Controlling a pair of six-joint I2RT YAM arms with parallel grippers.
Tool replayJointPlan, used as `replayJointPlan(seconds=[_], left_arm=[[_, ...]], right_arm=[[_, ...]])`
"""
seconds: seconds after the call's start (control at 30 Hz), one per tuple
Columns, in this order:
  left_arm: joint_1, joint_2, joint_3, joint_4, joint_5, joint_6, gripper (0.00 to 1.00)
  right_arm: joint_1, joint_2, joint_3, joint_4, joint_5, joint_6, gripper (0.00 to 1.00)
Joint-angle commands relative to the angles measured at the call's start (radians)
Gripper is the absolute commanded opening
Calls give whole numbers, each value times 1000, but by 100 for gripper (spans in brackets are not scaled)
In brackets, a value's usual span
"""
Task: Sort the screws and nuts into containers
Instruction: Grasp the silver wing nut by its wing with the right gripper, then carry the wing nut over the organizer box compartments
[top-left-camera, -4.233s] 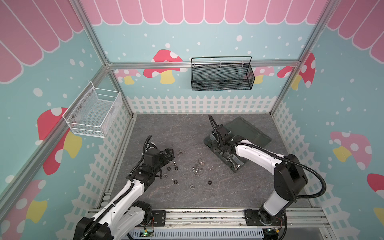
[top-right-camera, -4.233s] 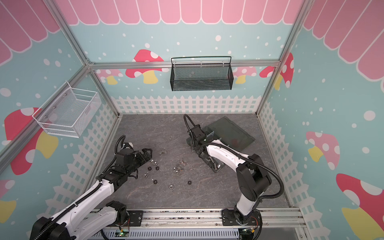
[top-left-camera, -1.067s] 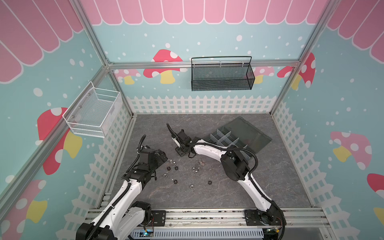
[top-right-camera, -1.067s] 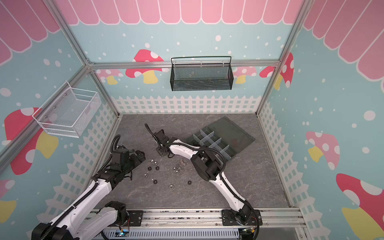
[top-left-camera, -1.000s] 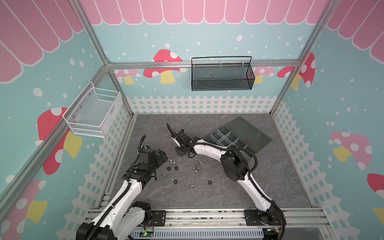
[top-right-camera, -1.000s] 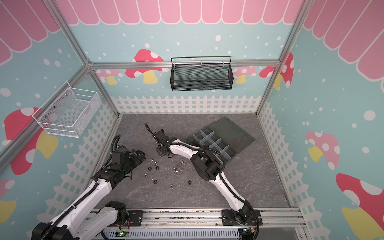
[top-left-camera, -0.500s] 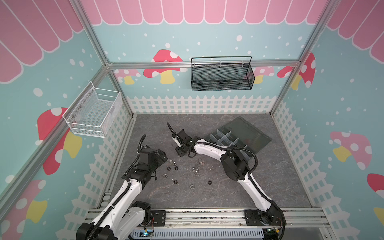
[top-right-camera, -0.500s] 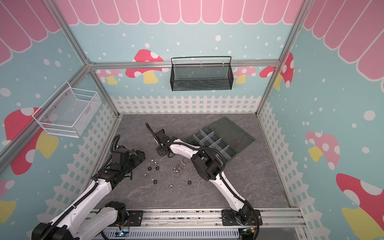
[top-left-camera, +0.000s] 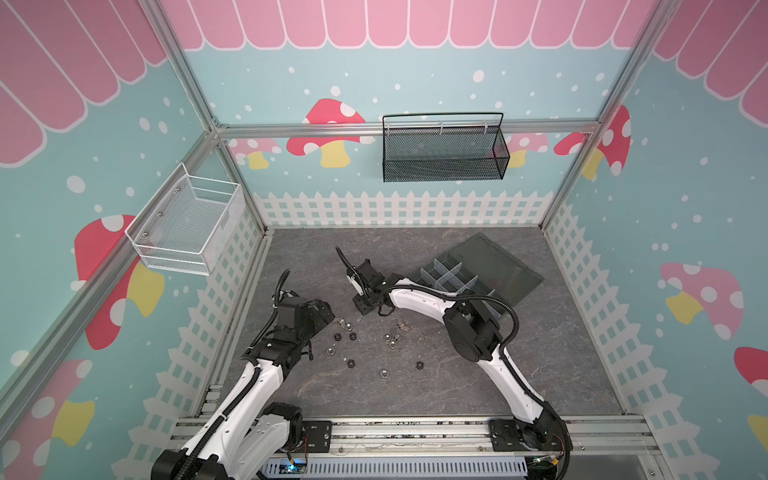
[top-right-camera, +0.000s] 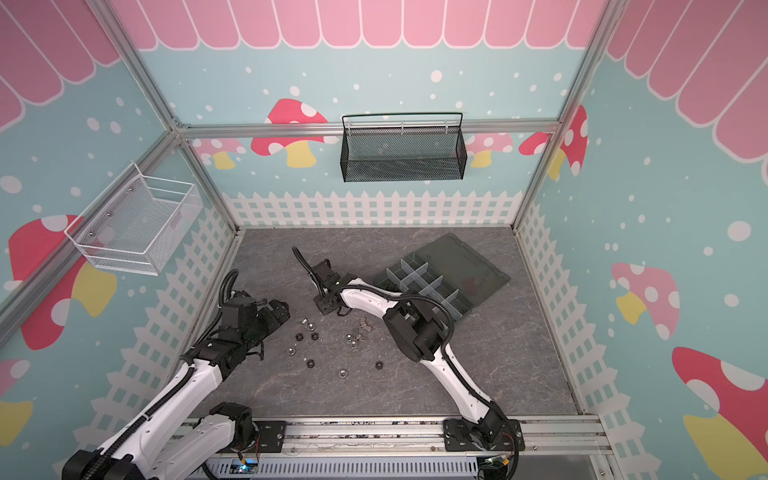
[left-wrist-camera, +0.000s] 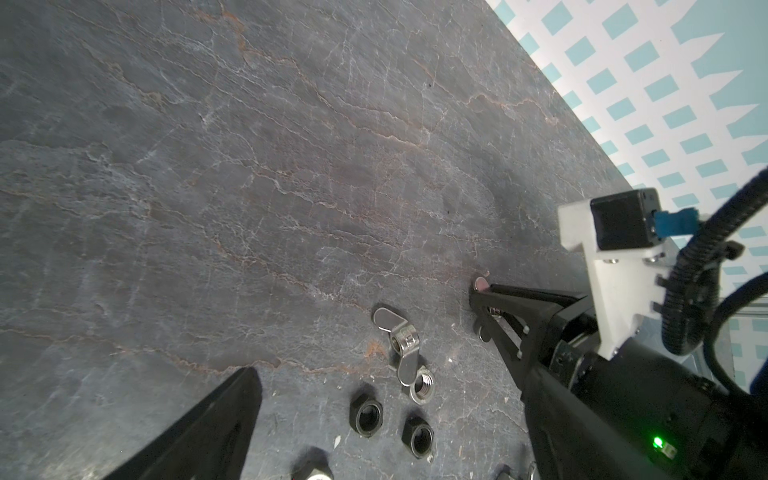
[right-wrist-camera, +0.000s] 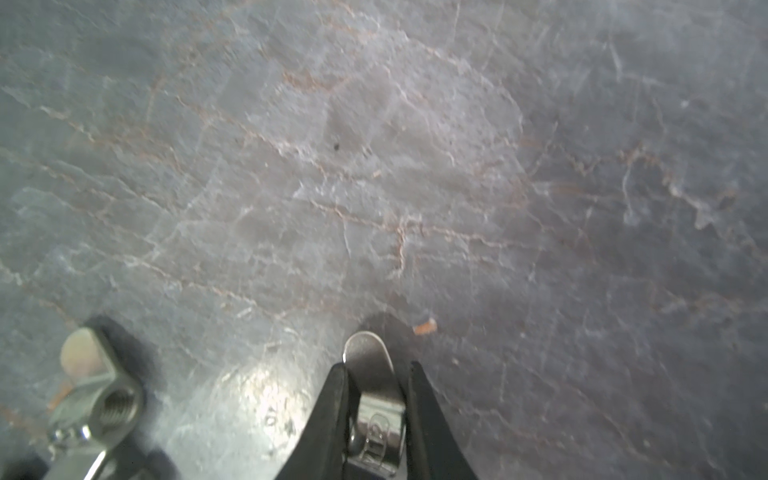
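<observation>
My right gripper (right-wrist-camera: 376, 368) is low on the slate floor, shut on a silver wing nut (right-wrist-camera: 374, 399) whose wing sticks out past the tips. In both top views it reaches left of the centre (top-left-camera: 363, 305) (top-right-camera: 324, 307). My left gripper (top-left-camera: 326, 313) (left-wrist-camera: 384, 386) stands open over loose nuts: two black nuts (left-wrist-camera: 366, 415) (left-wrist-camera: 417, 436), a silver nut (left-wrist-camera: 423, 387) and another wing nut (left-wrist-camera: 399, 340). More nuts lie scattered (top-left-camera: 351, 363) (top-left-camera: 419, 365). I cannot pick out screws among the small shiny pieces (top-left-camera: 390, 340). The containers, an open grey organizer (top-left-camera: 498, 266) (top-right-camera: 461, 257), sit at the back right.
A black mesh basket (top-left-camera: 442, 153) hangs on the back wall. On the left wall hangs a white wire basket (top-left-camera: 187, 226). White picket-fence walls (top-left-camera: 399, 208) close in the floor. The right arm's elbow (top-left-camera: 473, 332) sits in front of the organizer.
The right arm came from the organizer across to the left. In the last second its jaws closed on the wing nut. The left arm has barely moved and stays open.
</observation>
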Motion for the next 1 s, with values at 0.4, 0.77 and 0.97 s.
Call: replayJointPlan(seconds=[0.4, 0.77, 0.97], left_arm=[[7, 0, 4, 3, -4, -7, 100], [7, -5, -6, 21, 19, -20, 100], [7, -9, 0, 22, 33, -14, 100]], right_arm=[[-5, -294, -340, -15, 29, 86, 0], [-50, -538, -502, -15, 84, 126, 0], [-149, -672, -609, -9, 105, 142, 0]])
